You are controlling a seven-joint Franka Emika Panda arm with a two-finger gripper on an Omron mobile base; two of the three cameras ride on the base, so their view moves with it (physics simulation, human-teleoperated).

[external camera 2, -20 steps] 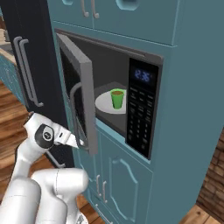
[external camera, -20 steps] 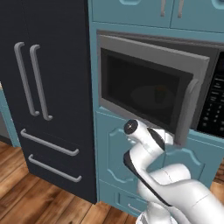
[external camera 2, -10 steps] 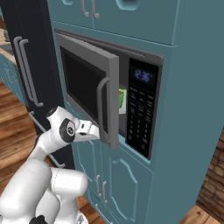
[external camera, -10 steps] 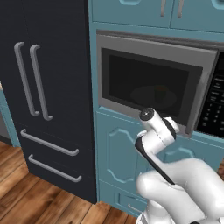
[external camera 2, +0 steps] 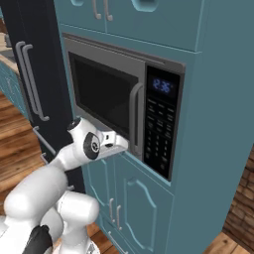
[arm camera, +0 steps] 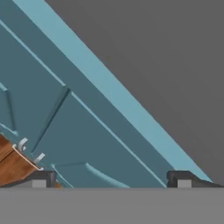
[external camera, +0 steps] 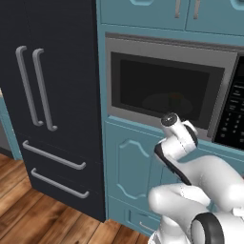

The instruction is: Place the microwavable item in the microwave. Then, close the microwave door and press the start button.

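The small bright green tapered cup is seen only dimly through the dark glass, resting on the white round turntable plate inside the built-in grey-framed microwave. The wide grey-framed microwave door appears shut or very nearly so, flush with the frame in both base views. The two-finger tool is held with its tips spread wide and nothing between them, just below the door's lower right corner, against the teal cabinet front.

What is judged to remain is the start button on the black keypad panel, right of the door. The keys are small and tightly packed, so a wrong key could be struck if the wide-spread tips are brought in slightly off. If the door is not fully latched, the press may achieve nothing.

One cup, one plate, one microwave and one keypad are counted, and four long grey bar handles on the tall black fridge to the left.
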